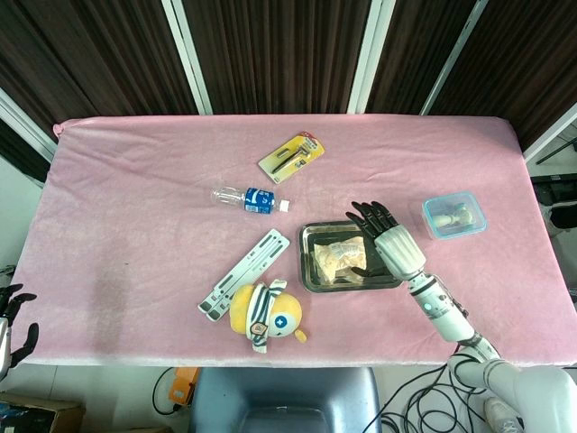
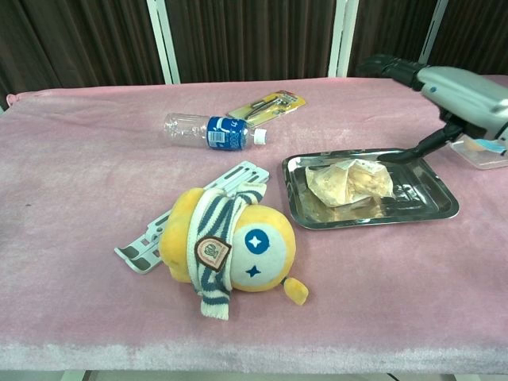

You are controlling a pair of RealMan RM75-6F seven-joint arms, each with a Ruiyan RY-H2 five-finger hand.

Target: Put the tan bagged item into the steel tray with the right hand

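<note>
R hand (image 1: 389,245) over steel tray (image 1: 311,272), fingers spread wide, holding nothing; tan bagged item (image 1: 339,260) lies in tray.

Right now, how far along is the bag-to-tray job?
Done: the tan bagged item lies inside the steel tray, in its left half. In hand: nothing; the right hand is above the tray's right side with fingers spread, off the bag. Left: only pulling the right arm clear of the tray. The left hand sits at the table's edge, uninvolved.
</note>
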